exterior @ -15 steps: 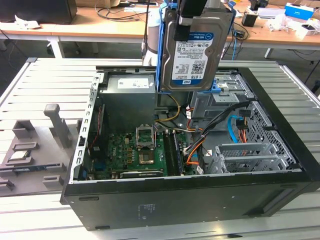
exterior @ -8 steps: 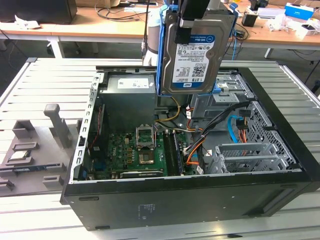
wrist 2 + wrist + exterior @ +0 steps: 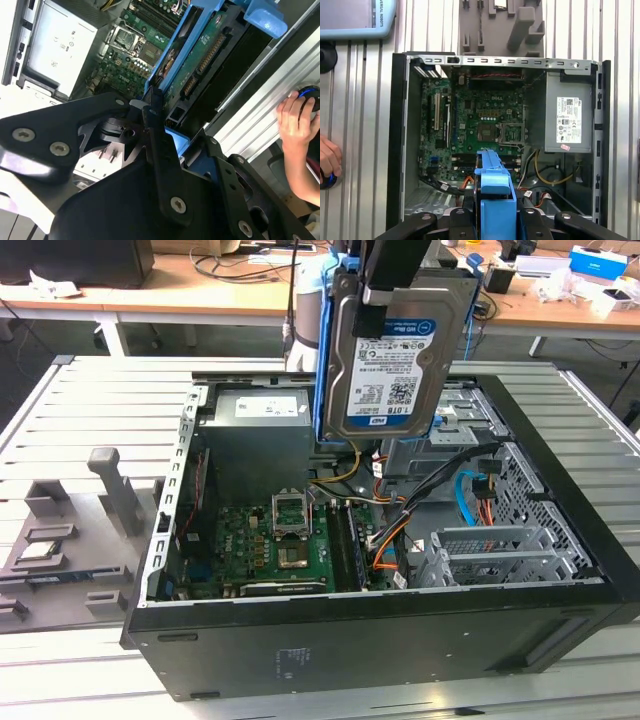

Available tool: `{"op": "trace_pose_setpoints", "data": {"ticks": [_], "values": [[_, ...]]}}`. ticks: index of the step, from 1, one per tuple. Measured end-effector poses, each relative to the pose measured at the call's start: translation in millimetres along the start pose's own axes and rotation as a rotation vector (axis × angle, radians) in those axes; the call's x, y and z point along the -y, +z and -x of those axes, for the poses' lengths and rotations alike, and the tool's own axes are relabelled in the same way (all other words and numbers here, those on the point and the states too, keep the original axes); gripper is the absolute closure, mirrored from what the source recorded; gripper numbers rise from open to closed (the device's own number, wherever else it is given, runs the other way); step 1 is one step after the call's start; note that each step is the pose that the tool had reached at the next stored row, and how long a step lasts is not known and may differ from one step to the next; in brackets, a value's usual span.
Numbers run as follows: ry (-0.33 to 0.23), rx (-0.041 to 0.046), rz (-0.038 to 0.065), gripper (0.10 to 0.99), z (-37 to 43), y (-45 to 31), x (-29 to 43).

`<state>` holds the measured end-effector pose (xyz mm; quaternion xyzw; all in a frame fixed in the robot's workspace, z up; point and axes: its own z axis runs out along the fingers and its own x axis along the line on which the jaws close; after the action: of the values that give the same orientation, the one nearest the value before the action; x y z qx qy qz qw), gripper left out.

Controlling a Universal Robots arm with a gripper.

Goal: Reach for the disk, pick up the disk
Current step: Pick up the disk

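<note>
Disk [image 3: 395, 350] hangs above the open case [image 3: 560, 570], gripper [image 3: 495, 212] fingers pinching its flat faces; likely rigid, dense, shock-sensitive, best held by the frame edges.

A ribbed grey metal workbench [image 3: 90, 400] filled the foreground. Behind it stood a long wooden desk [image 3: 180, 295] strewn with cables and small boxes, over a dark floor [image 3: 40, 345].

Disk [image 3: 395, 355]: silver metal, white-and-blue barcode label, bright blue side frame. Motherboard [image 3: 480, 120]: green. Power supply [image 3: 568, 117]: grey, white label. Computer case [image 3: 400, 640]: black. Gripper [image 3: 165, 135]: black.
</note>
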<state>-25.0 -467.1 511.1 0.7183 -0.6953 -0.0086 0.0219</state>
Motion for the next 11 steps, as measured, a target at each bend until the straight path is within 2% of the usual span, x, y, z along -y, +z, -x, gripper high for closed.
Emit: {"op": "trace_pose_setpoints", "data": {"ticks": [11], "values": [[0.000, 0.0000, 0.000, 0.722, -25.1, 0.8, -0.8]]}}
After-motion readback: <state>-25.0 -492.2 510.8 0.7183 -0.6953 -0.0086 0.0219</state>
